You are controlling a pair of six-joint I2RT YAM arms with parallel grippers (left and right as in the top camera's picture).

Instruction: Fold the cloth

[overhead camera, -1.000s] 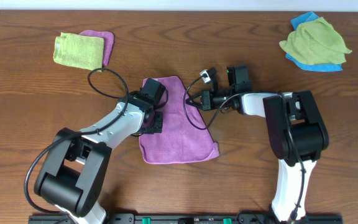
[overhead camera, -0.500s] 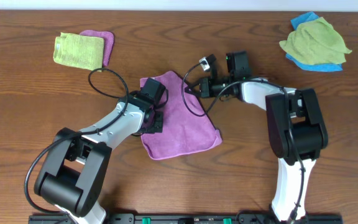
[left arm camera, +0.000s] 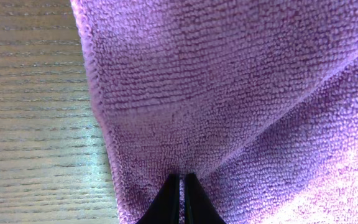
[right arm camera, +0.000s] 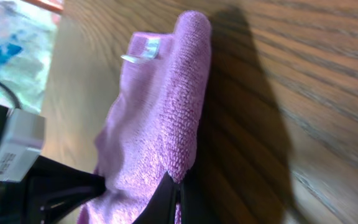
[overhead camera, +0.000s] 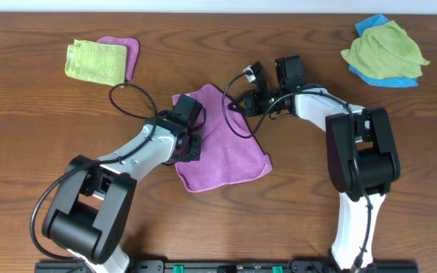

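The cloth (overhead camera: 222, 148), a lilac-purple fuzzy towel, lies rumpled mid-table between both arms. My left gripper (overhead camera: 190, 145) sits on its left edge. In the left wrist view the two black fingertips (left arm camera: 174, 198) are pinched together with a thin fold of the cloth (left arm camera: 229, 81) between them. My right gripper (overhead camera: 239, 106) is at the cloth's far right edge. The right wrist view shows it shut on a raised fold of the cloth (right arm camera: 166, 118), and a small white label (right arm camera: 143, 50) sticks out near the far corner.
A lime-green cloth (overhead camera: 94, 61) lies folded on another purple one (overhead camera: 130, 51) at the far left. At the far right a green cloth (overhead camera: 384, 47) lies crumpled over a blue one (overhead camera: 393, 80). A black cable loops (overhead camera: 127, 102) beside the left arm.
The right gripper has moved away from me with the cloth's edge. The cloth has turned, its near right corner sliding right and farther away. The left gripper has hardly moved.
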